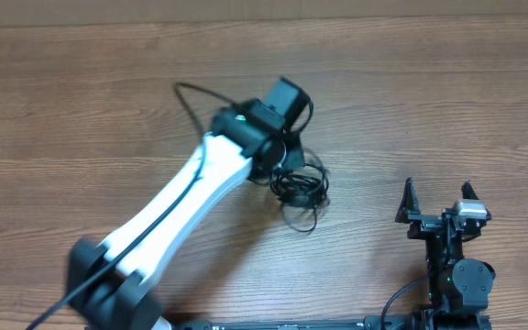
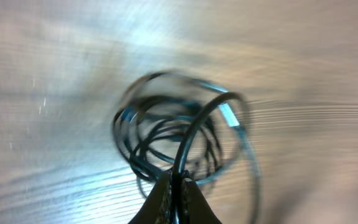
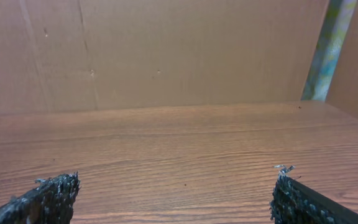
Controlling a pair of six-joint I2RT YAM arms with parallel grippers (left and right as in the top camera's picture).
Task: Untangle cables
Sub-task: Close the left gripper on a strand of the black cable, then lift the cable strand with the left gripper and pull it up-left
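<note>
A: Left gripper (image 2: 178,186)?
B: Clenched on one strand at six o'clock of the coil, wrist view. Right gripper (image 3: 176,193) gapes empty, three o'clock of it overhead, well apart.
A: Handling?
B: Probably light, limp, springy; I'd take single outer loops. The cables (image 1: 299,188) are thin, black and tangled, mid-table (image 1: 81,73).

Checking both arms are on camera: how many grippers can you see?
2. The left gripper is at centre, shut on a loop of the cables. The right gripper stands open at lower right in the overhead view, apart from them. None appears hidden.
</note>
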